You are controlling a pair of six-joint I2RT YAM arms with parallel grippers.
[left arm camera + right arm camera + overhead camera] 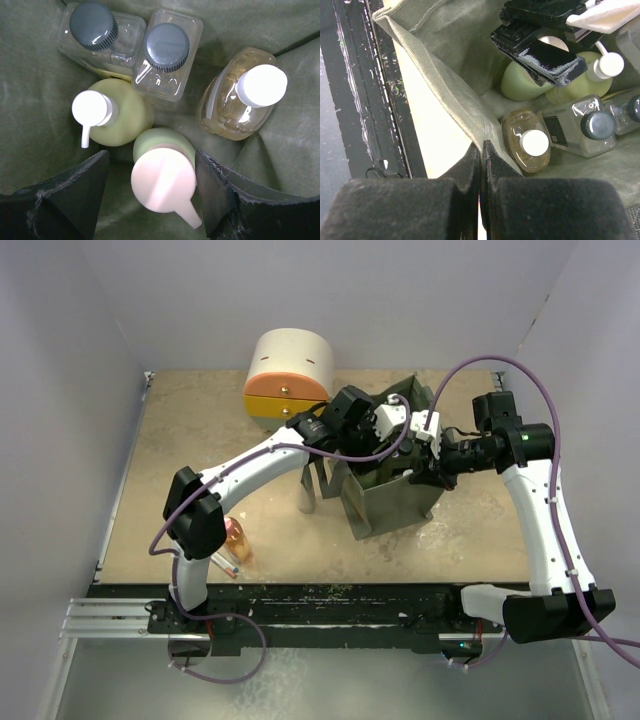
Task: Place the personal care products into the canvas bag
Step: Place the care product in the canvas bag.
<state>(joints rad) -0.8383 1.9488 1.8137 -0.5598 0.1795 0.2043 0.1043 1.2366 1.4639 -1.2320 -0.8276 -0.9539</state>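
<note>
The olive canvas bag (395, 502) stands open at mid-table. Inside it are two clear square dark-capped bottles (92, 30) (167, 55), a pale green pump bottle (117, 117) and an amber white-capped bottle (245, 100). My left gripper (151, 162) reaches down into the bag, open, with a second pale green pump bottle (162, 172) between its fingers, close to the right one and apart from the left. My right gripper (481, 147) is shut on the bag's rim (435, 65). An orange pink-capped bottle (237, 540) and a slim grey bottle (307, 496) remain on the table.
A round cream, orange and yellow drawer unit (288, 375) stands at the back, left of the bag. The orange bottle lies right beside my left arm's lower link. White walls close in the table; a black rail (300, 605) runs along the near edge.
</note>
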